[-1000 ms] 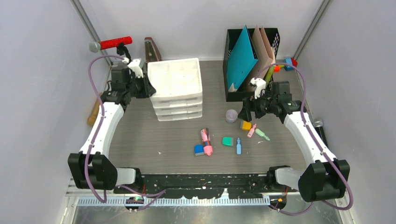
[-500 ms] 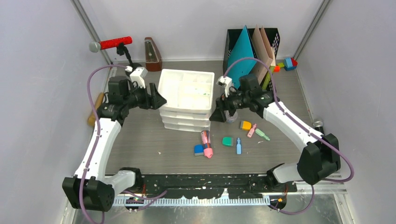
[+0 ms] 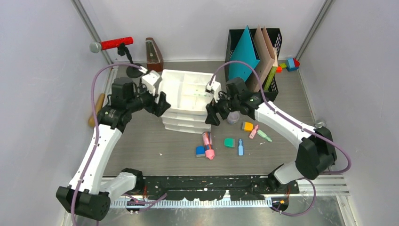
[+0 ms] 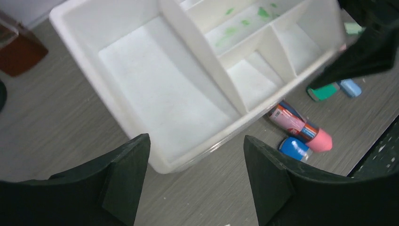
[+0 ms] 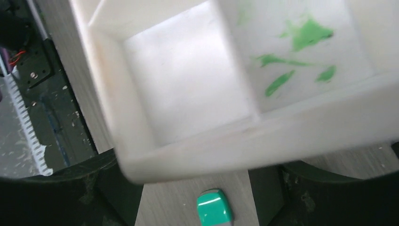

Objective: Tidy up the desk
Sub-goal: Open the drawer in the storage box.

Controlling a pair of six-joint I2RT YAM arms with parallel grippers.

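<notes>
The desk [image 3: 141,141], a flat grey-brown wood-grain tabletop walled in pale lavender, lies under both arms and stretches from the black-and-metal rail [image 3: 207,181] at the near edge to the back wall. Toward the back of it stands a white plastic drawer unit with a divided tray on top [image 3: 186,94]. The left gripper [image 3: 163,102] hangs above the tabletop at the unit's left side. Its wrist view shows the jaws spread wide, with the tray's near corner between the two black fingers [image 4: 120,181] and nothing clasped. The right gripper [image 3: 211,114] sits at the unit's right front corner, also clear of the desk surface and also released. In its own camera the tray's blurred white wall shows above the gap between the fingers, and green smears [image 5: 301,35] mark one compartment. On the bare wood in front of the unit lie a pink highlighter [image 3: 207,141], a small blue block [image 3: 200,151] and a green eraser [image 3: 229,142]. A black file holder with a teal folder [image 3: 247,47] stands at the back right.
</notes>
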